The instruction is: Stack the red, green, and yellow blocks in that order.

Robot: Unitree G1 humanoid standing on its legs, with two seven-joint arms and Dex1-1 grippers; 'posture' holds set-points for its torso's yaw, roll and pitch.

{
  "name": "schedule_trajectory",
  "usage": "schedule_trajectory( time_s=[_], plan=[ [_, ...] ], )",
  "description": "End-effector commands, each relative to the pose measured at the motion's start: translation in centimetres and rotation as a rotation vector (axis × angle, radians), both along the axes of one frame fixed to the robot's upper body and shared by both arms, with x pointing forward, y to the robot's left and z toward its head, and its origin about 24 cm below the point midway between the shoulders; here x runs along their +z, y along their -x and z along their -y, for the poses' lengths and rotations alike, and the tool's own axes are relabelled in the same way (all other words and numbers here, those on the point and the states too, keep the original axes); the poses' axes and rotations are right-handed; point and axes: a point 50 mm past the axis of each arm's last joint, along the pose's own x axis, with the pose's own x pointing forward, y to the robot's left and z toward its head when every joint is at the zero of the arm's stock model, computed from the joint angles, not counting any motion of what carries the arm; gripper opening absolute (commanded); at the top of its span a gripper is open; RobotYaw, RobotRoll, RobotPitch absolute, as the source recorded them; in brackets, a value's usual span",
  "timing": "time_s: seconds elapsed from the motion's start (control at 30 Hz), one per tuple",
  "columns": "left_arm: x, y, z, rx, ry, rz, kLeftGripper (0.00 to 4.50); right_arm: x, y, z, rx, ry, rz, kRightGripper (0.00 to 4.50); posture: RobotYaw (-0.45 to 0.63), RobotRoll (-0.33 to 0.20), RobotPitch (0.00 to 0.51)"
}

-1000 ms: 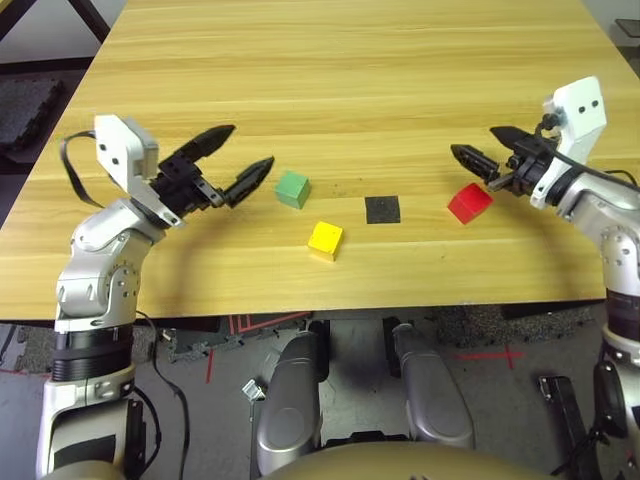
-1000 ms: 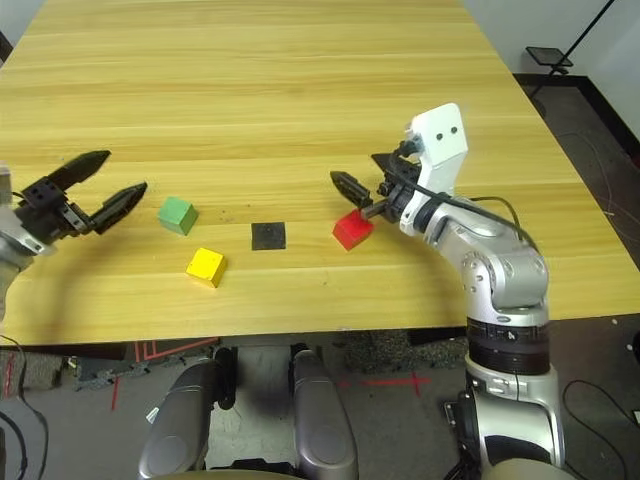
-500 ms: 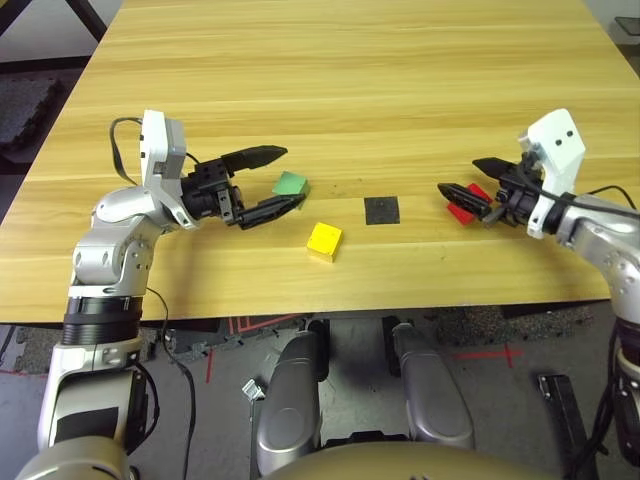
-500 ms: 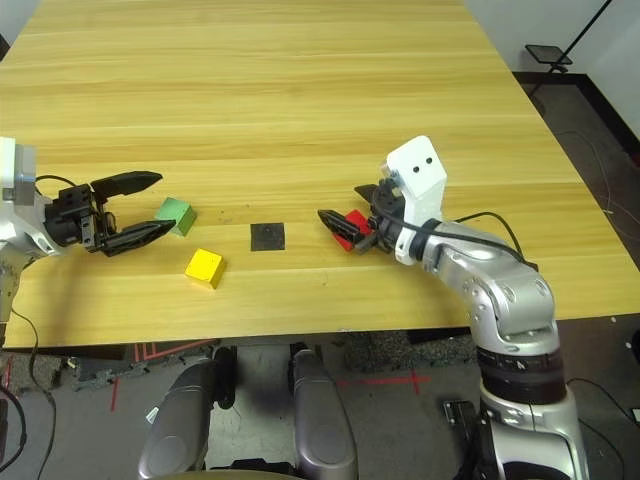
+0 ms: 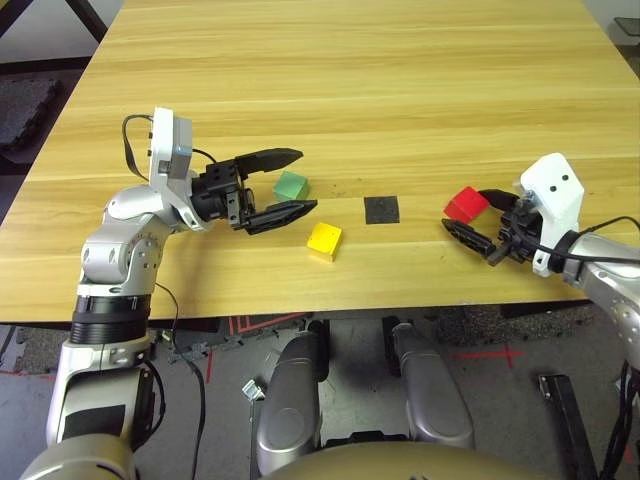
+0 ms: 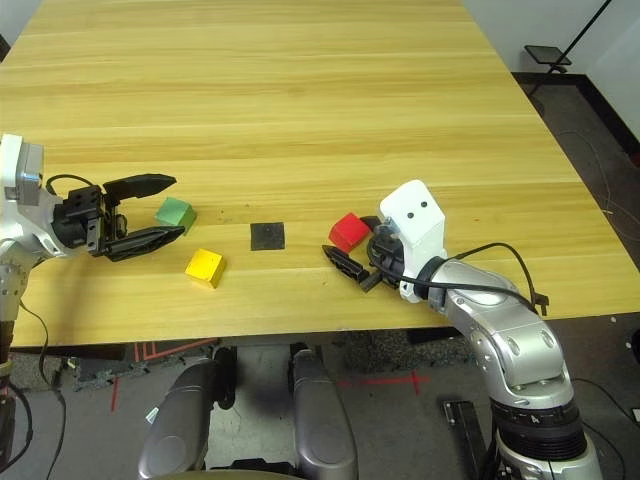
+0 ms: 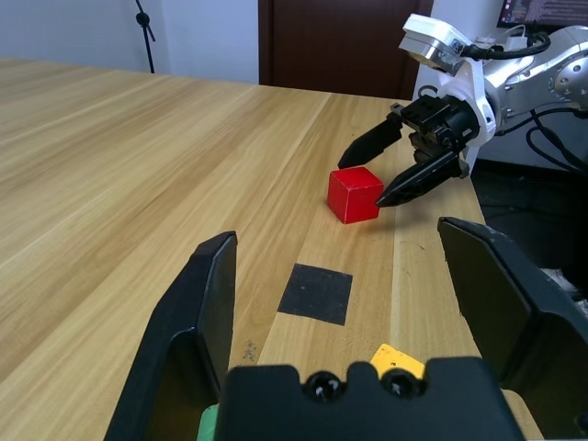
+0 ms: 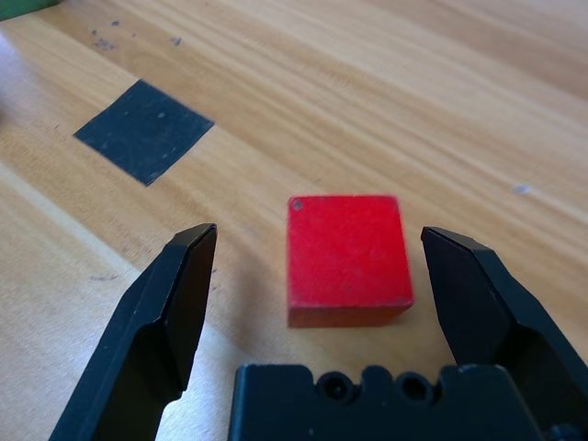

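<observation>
The right end effector (image 8: 312, 322) stood open around the small matte red cube (image 8: 347, 257); the left end effector (image 5: 290, 182) gaped too. An off-centre closure risked nudging the cube aside.

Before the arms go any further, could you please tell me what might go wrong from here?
1. The open right claw frames the red block, which sits askew between the fingers; closing now might twist or push it instead of gripping squarely.
2. The open left claw hovers above the green block, with the yellow block close by; a sweep could knock it.
</observation>
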Motion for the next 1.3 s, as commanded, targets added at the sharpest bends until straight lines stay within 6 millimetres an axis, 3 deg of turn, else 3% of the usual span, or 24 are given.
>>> schedule_trajectory(
  time_s=[0.03,0.53,0.67,0.8,1.13,1.3],
  plan=[
    [-0.5,0.2,0.4,-0.017,-0.002,-0.023,4.46,-0.4,0.2,0.5,-0.011,0.013,-0.012,4.50,0.19,-0.037,0.282],
    [0.0,-0.1,0.8,-0.014,-0.003,-0.016,4.46,-2.6,0.5,1.3,-0.004,0.050,-0.054,4.50,0.20,-0.011,0.294],
    [-0.2,-0.1,1.1,-0.015,0.004,-0.022,4.50,-2.6,-0.1,1.3,-0.005,0.054,-0.024,3.59,0.20,-0.006,0.291],
    [-0.4,0.0,1.3,-0.019,0.007,-0.031,4.50,-2.7,-0.4,0.8,0.002,0.044,-0.010,2.07,0.20,-0.002,0.289],
    [-0.3,-0.1,1.4,-0.014,0.010,-0.034,4.50,-2.1,-0.8,0.2,0.083,0.058,0.014,2.02,0.20,0.004,0.288],
    [-0.3,-0.2,1.3,-0.011,0.006,-0.032,4.50,1.6,-2.6,0.2,0.270,0.060,0.078,2.02,0.21,0.006,0.279]
  ],
)
